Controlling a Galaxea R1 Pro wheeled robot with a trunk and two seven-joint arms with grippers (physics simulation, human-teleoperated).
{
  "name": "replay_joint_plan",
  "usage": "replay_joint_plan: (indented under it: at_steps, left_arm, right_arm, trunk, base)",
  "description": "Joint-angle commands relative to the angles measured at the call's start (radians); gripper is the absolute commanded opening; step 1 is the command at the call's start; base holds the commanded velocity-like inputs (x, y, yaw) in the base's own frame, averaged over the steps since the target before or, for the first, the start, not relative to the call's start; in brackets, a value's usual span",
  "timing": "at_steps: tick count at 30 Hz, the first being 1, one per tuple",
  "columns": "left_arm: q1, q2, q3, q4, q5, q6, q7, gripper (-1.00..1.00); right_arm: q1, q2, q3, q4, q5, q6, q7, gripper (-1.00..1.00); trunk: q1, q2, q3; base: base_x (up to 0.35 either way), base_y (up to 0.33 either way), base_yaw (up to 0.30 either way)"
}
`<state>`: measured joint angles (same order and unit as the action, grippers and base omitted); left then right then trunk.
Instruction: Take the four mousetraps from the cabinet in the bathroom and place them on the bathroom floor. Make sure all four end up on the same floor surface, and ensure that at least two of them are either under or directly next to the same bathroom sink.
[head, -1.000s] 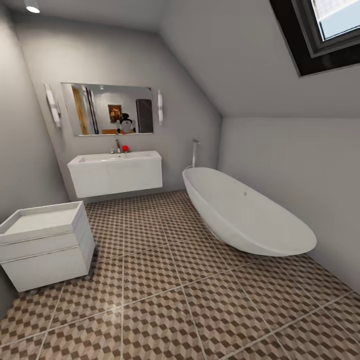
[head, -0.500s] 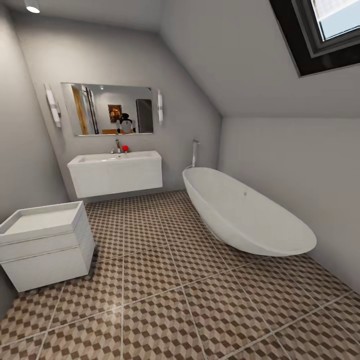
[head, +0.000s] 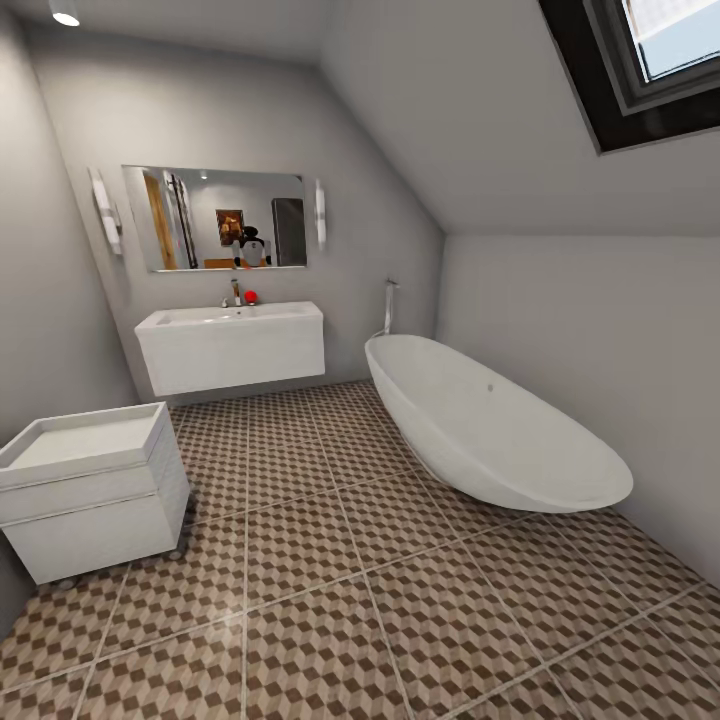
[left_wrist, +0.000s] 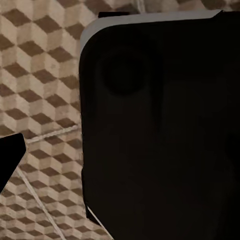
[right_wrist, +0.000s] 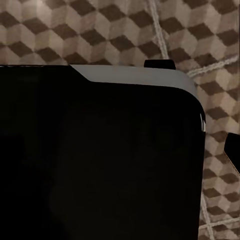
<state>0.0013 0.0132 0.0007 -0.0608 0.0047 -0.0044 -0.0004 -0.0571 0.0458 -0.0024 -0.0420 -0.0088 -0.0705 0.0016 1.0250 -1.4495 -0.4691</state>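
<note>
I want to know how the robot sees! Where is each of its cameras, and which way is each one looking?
Head view: up on the robot's head, looking forward and down across the bathroom floor to the bathroom sink, bathtub and small white drawer unit.
Left wrist view: on the left arm, pointing down at the tiles past a big dark part of the robot.
Right wrist view: on the right arm, also pointing down at tiles past a dark part of the robot.
All three share the cube-pattern floor.

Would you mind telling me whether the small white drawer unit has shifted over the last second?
No. The drawer unit sits in the same spot relative to the sink and bathtub.
</note>
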Motion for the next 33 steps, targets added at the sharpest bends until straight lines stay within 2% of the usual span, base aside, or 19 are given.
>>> replay_joint_plan:
  at_steps: [1, 8, 9, 10, 12, 13, 14, 15, 16, 20, 22, 24, 25, 27, 30, 33]
  left_arm:
    - [0.0, 0.006, 0.0, -0.007, 0.0, 0.0, 0.001, 1.0]
    - [-0.006, 0.035, 0.003, -0.046, -0.001, 0.025, 0.019, 1.0]
    - [-0.008, 0.036, 0.004, -0.596, -0.002, 0.1, 0.03, 1.0]
    - [-0.014, 0.038, 0.004, -0.686, -0.002, 0.176, 0.045, 1.0]
    - [-0.036, 0.039, 0.004, -0.862, -0.001, 0.351, 0.068, 1.0]
    - [-0.043, 0.038, 0.004, -0.902, -0.001, 0.388, 0.073, 1.0]
    - [-0.059, 0.036, 0.004, -0.973, 0.0, 0.444, 0.079, 1.0]
    - [-0.067, 0.034, 0.004, -1.0, 0.001, 0.464, 0.081, 1.0]
    - [-0.095, 0.031, 0.004, -1.054, 0.002, 0.503, 0.086, 1.0]
    - [-0.122, 0.029, 0.004, -1.087, 0.003, 0.521, 0.089, 1.0]
    - [-0.128, 0.029, 0.004, -1.043, 0.003, 0.482, 0.088, 1.0]
    - [-0.13, 0.029, 0.004, -0.98, 0.003, 0.404, 0.088, 1.0]
    - [-0.131, 0.031, 0.005, -0.915, 0.003, 0.291, 0.089, 1.0]
    - [-0.131, 0.033, 0.017, -0.846, 0.003, 0.146, 0.09, 1.0]
    - [-0.132, 0.034, 0.04, -0.817, 0.003, 0.062, 0.091, 1.0]
    - [-0.132, 0.033, 0.048, -0.813, 0.003, 0.038, 0.091, 1.0]
  right_arm:
    - [-0.001, 0.0, 0.0, -0.005, 0.0, -0.009, 0.001, 1.0]
    - [-0.001, -0.007, 0.002, -0.044, 0.007, -0.049, -0.009, 1.0]
    - [-0.001, -0.008, 0.002, -0.359, 0.008, -0.194, -0.01, 1.0]
    - [-0.004, -0.01, 0.002, -0.447, 0.009, -0.154, -0.015, 1.0]
    - [-0.024, -0.015, 0.002, -0.624, 0.01, -0.022, -0.034, 1.0]
    - [-0.035, -0.016, 0.002, -0.665, 0.01, 0.016, -0.04, 1.0]
    - [-0.062, -0.017, 0.002, -0.737, 0.01, 0.087, -0.055, 1.0]
    - [-0.077, -0.018, 0.002, -0.768, 0.01, 0.117, -0.062, 1.0]
    - [-0.122, -0.02, 0.002, -0.84, 0.01, 0.179, -0.078, 1.0]
    - [-0.175, -0.021, 0.003, -0.937, 0.008, 0.226, -0.09, 1.0]
    - [-0.186, -0.021, 0.004, -0.978, 0.007, 0.234, -0.09, 1.0]
    - [-0.19, -0.021, 0.005, -0.992, 0.006, 0.229, -0.088, 1.0]
    - [-0.192, -0.021, 0.005, -1.0, 0.006, 0.209, -0.087, 1.0]
    - [-0.193, -0.02, 0.006, -1.004, 0.005, 0.161, -0.087, 1.0]
    - [-0.193, -0.018, 0.01, -1.002, 0.005, 0.124, -0.087, 1.0]
    - [-0.193, -0.018, 0.026, -0.988, 0.009, 0.11, -0.086, 1.0]
  trunk:
    - [0.0, 0.0, -0.001]
    - [0.0, 0.0, -0.001]
    - [0.0, 0.0, -0.001]
    - [0.0, 0.0, -0.001]
    - [0.0, 0.0, -0.001]
    - [0.0, 0.0, -0.001]
    - [0.0, 0.0, -0.001]
    - [0.0, 0.0, -0.001]
    - [0.0, 0.0, -0.001]
    - [0.0, 0.0, -0.001]
    - [0.0, 0.0, -0.001]
    - [0.0, 0.0, -0.001]
    - [0.0, 0.0, -0.001]
    - [0.0, 0.0, -0.001]
    - [0.0, 0.0, -0.001]
    - [0.0, 0.0, -0.001]
  base:
    - [0.0, 0.0, 0.0]
    - [0.0, 0.0, 0.0]
    - [0.0, 0.0, 0.0]
    - [0.0, 0.0, 0.0]
    - [0.0, 0.0, 0.0]
    - [0.0, 0.0, 0.0]
    - [0.0, 0.0, 0.0]
    - [0.0, 0.0, 0.0]
    - [0.0, 0.0, 0.0]
    - [0.0, 0.0, 0.0]
    - [0.0, 0.0, 0.0]
    - [0.0, 0.0, 0.0]
    - [0.0, 0.0, 0.0]
    - [0.0, 0.0, 0.0]
    - [0.0, 0.0, 0.0]
    - [0.0, 0.0, 0.0]
